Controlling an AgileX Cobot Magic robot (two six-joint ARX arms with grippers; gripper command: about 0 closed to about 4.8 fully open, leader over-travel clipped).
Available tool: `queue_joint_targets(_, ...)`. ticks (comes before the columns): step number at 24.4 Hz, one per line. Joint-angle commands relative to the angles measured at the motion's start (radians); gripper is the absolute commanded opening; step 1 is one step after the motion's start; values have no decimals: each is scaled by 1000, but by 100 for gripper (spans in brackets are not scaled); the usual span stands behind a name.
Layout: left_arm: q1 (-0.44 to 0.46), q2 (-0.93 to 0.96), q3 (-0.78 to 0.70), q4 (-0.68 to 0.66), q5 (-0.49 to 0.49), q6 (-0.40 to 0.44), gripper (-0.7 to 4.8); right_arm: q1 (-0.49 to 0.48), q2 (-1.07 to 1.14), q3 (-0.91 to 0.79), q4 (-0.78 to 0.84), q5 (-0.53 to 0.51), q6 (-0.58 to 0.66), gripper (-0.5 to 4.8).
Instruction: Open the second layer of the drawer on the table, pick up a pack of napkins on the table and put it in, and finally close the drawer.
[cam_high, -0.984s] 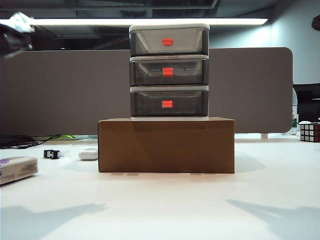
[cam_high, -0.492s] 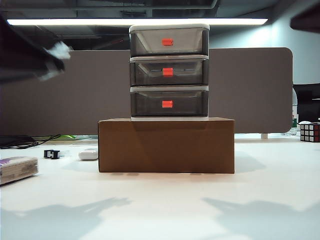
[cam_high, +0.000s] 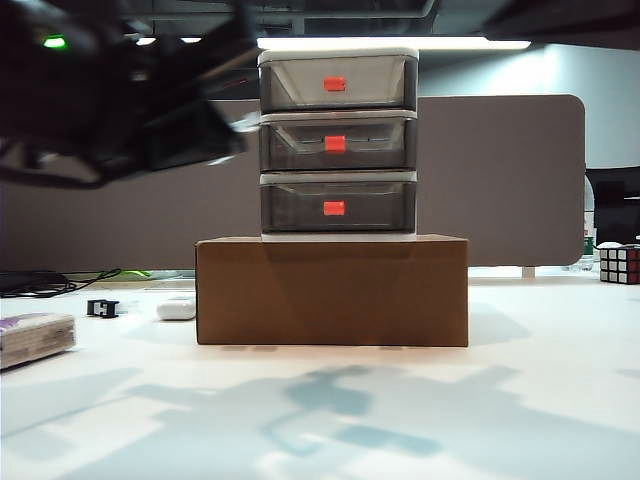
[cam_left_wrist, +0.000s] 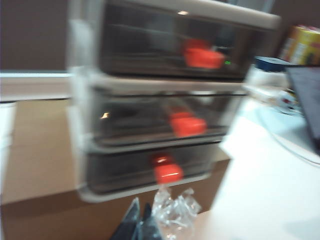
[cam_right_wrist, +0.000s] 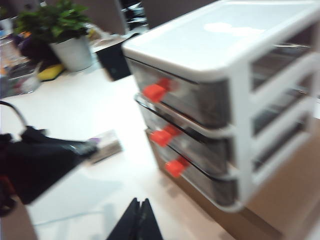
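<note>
Your left gripper, fingers pressed together, has swung in from the upper left and now faces the drawer on its cardboard box. Your right gripper, also closed, has come in above it. All tiers remain shut; the second layer is unopened. The pack of napkins lies untouched at the table's far left.

Drawer on cardboard box, second layer seemingly shut — pack of napkins flat on table

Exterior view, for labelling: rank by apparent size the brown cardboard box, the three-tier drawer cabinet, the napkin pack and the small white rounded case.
1. Brown cardboard box
2. White three-tier drawer cabinet
3. Whitish-grey napkin pack, partly cropped and nearer the camera
4. Small white rounded case
</note>
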Motion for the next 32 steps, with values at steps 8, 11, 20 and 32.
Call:
queue_joint_targets(8, -11, 43, 67, 51, 79, -56, -4, 8, 97, 52, 38, -110, -45, -5)
queue_joint_targets(11, -132, 164, 160, 84, -273, 122, -4, 8, 117, 70, 43, -85, -67, -5)
queue_joint_targets(20, -207, 409, 285, 236, -466, 175, 133, 5, 275, 215, 42, -70, -151, -5)
queue_joint_targets(32, -175, 496, 389, 232, -527, 190, 132, 6, 420, 271, 65, -116, -169, -5)
